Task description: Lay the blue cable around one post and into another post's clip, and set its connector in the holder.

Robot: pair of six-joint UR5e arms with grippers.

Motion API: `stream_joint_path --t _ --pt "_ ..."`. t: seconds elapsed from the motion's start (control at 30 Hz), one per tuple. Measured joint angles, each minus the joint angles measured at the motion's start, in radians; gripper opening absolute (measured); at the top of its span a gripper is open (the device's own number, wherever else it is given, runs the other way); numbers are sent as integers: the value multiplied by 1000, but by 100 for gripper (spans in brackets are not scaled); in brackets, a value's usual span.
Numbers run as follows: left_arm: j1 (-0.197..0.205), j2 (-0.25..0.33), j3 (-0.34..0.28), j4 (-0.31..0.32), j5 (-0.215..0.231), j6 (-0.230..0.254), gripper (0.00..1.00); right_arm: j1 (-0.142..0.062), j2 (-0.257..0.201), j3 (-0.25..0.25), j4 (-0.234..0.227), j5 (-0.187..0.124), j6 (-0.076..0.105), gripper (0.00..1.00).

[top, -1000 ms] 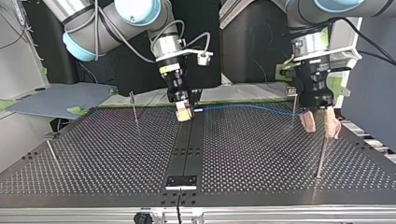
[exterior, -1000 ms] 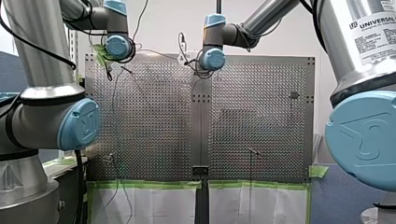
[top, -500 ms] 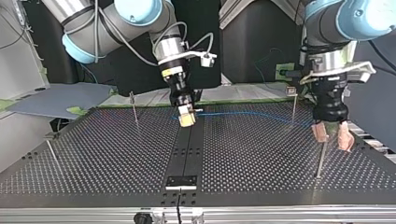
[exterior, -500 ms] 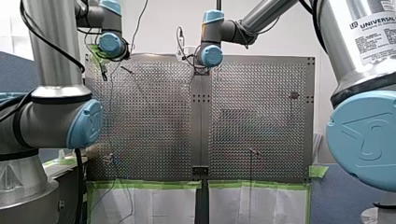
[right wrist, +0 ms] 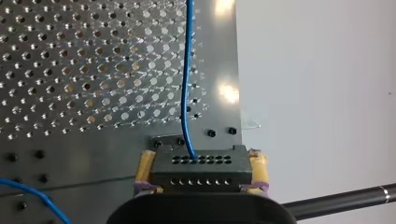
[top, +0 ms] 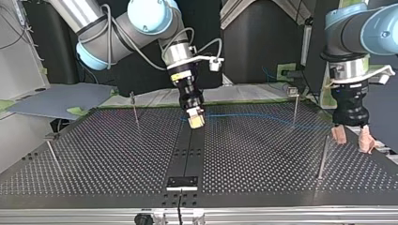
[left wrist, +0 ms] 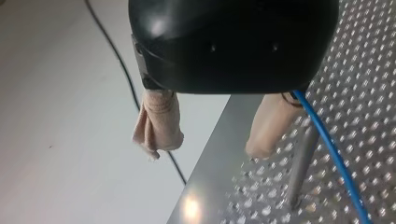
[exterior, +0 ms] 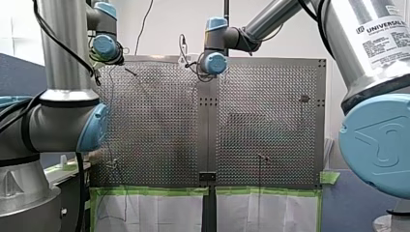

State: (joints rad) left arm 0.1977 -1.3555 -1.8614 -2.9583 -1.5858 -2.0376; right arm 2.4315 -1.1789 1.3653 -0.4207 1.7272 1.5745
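The table (top: 103,154) is showing as a dark metal sheet punched with rows of small holes; the blue cable (top: 253,116), thin and smooth, is running low over those holes from the connector (right wrist: 201,167), a black rectangular block with rows of round holes, toward the top view's right, passing the far post (top: 294,105), a slim upright metal rod. My right gripper (top: 196,119) is pointing steeply down over the table's plain middle strip and clamping the connector between its yellow pads (right wrist: 145,170). My left gripper (top: 351,138) is hanging upright at the table's edge on the top view's right, its soft, wrinkled beige fingers (left wrist: 159,122) spread apart and holding nothing; the cable is passing just outside one of them, close to the near post (top: 323,157). Against a second ago, my left gripper is sitting further toward the top view's right, beyond the near post; my right gripper is sitting slightly nearer that camera.
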Motion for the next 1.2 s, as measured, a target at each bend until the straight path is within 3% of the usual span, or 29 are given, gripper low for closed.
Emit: stream_joint_path --t 0.27,0.5,0.87,1.2 --pt "25 -22 14 35 45 -25 100 8 7 -39 -8 -7 0 0" --pt "37 -24 16 93 87 -78 100 8 9 -61 -18 -7 3 0" --pt "71 -77 21 169 94 -111 100 7 21 -72 -31 -9 4 0" --pt "95 -155 30 224 114 -136 100 4 88 -140 19 -12 0 0"
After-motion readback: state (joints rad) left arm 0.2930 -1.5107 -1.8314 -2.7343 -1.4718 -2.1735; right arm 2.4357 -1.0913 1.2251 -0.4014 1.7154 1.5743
